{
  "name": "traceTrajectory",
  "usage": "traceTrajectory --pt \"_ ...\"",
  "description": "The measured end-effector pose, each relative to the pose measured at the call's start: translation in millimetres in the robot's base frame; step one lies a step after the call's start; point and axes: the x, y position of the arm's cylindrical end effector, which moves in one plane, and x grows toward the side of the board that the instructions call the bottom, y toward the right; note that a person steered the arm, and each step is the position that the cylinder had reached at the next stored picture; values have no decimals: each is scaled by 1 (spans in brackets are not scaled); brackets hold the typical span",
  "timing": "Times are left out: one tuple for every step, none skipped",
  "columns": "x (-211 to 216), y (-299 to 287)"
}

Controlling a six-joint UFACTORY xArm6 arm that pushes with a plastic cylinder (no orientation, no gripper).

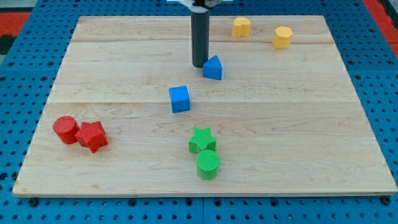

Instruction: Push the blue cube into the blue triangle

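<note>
Camera view
Surface (298,124): light wooden board, lying on a blue perforated base (18,25).
My tip (199,65): lower end of the dark upright rod, resting on the surface in the upper middle of the view.
Gripper: I carry none; the rod is my only tool, so there is nothing to open or close.
Blue triangle (212,68): just beside my tip on the view's right; touching or a hair apart, I cannot tell which.
Blue cube (179,99): below and to the left of my tip, apart from it and from the blue triangle.
Green star (201,139): lower middle, below the blue cube.
Green cylinder (208,165): directly under the green star, touching it.
Red cylinder (65,129): lower left of the surface.
Red star (92,135): against the red cylinder on its right.
Yellow blocks: one (241,27) near the top edge, a second (282,37) to its right, the two apart; the first looks heart-shaped, the second many-sided, its exact shape unclear.
</note>
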Motion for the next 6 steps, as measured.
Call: traceTrajectory --pt "30 61" --pt "62 85" --pt "73 102" --pt "69 108" --pt "60 59" --pt "25 66"
